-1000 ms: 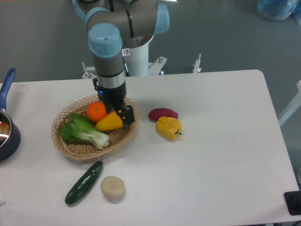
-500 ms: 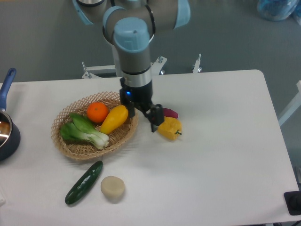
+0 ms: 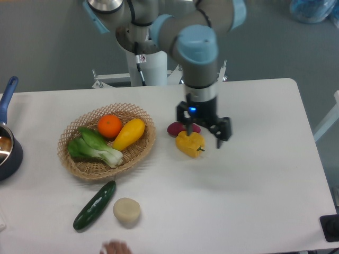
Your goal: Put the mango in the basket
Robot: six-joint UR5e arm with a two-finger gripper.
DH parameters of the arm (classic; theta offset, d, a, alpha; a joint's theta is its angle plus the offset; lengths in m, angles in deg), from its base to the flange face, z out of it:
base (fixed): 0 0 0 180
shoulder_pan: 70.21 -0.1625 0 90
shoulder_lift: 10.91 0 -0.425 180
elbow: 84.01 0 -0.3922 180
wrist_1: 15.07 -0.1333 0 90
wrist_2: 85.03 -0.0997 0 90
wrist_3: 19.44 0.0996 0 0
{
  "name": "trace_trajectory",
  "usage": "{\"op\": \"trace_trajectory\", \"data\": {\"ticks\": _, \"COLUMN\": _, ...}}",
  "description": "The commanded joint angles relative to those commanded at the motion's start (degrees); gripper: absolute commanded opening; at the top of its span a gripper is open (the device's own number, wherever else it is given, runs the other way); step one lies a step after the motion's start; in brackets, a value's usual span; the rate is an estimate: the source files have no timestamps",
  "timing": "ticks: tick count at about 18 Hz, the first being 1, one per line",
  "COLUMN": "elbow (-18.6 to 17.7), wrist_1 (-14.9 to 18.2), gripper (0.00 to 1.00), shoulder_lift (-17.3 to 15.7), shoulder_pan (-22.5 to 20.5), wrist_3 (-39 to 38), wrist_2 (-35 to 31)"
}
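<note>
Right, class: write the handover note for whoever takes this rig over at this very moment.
Tool: open, empty, above the table beside the yellow pepper, away from the basket.
Mango: lying inside the basket, next to the orange and the bok choy.
Done: mango placed and released.
Left: nothing on the task itself; only park the arm.

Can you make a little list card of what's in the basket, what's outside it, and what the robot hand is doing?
in basket: mango, orange, bok choy
outside basket: yellow pepper, purple vegetable, cucumber, pale round piece
left edge: blue-handled pot
gripper: open, empty, above the pepper
mango job: looks done
</note>
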Motion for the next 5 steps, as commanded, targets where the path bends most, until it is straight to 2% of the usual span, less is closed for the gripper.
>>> {"op": "trace_trajectory", "data": {"ticks": 5, "elbow": 0.45, "wrist_1": 0.09, "gripper": 1.0, "shoulder_lift": 0.97, "shoulder_pan": -2.46, "wrist_3": 2.74, "wrist_2": 0.09}}
